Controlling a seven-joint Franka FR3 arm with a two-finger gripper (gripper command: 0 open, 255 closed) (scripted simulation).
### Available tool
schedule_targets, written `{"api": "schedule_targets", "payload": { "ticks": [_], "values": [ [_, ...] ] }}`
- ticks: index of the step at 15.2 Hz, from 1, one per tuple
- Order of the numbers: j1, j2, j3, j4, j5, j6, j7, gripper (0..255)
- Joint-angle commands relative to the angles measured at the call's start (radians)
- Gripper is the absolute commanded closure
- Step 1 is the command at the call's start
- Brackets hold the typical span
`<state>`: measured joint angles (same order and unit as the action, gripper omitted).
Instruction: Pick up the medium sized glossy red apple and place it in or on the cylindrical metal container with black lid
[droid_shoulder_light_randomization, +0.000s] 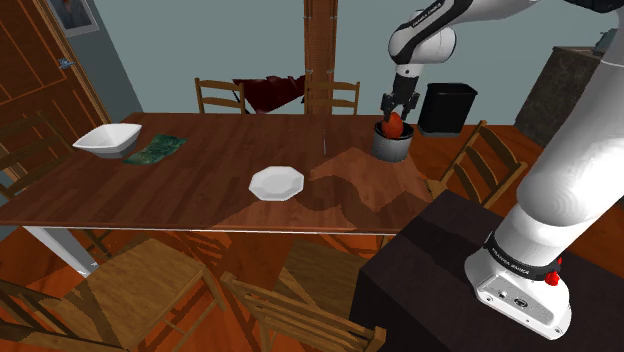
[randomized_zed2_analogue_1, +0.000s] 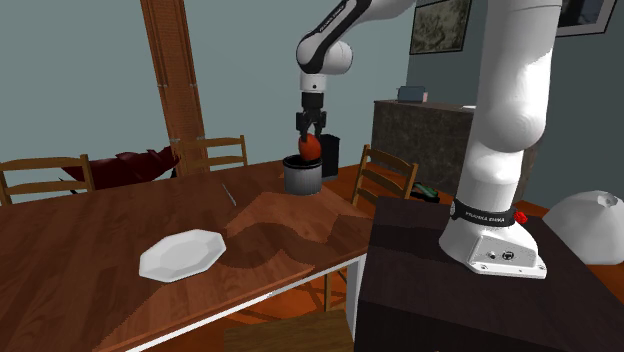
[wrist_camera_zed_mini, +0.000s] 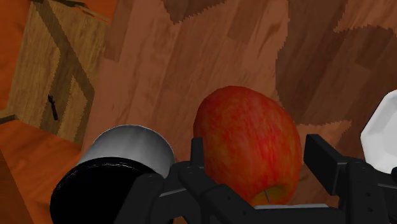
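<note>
Apple (wrist_camera_zed_mini: 248, 143), red, clasped between fingers (wrist_camera_zed_mini: 322, 158), just above grey container (wrist_camera_zed_mini: 130, 147)

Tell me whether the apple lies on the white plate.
No, the gripper clasps the apple over the grey container, away from the plate.

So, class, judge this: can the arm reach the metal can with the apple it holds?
Probably yes: the apple, clamped in the jaws, hangs close to the can's top, nothing between them.

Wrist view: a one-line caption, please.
Gripper clasps the red apple, with the grey black-topped container close beside it.
</note>
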<state>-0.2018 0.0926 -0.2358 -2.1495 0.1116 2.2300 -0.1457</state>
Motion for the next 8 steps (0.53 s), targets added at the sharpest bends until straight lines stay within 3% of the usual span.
{"api": "schedule_targets", "payload": {
  "ticks": [1,8],
  "values": [
    [-0.024,0.052,-0.016,0.08,0.014,-0.034,-0.045,255],
    [-0.112,0.264,-0.041,0.402,0.071,-0.161,-0.16,255]
  ]
}}
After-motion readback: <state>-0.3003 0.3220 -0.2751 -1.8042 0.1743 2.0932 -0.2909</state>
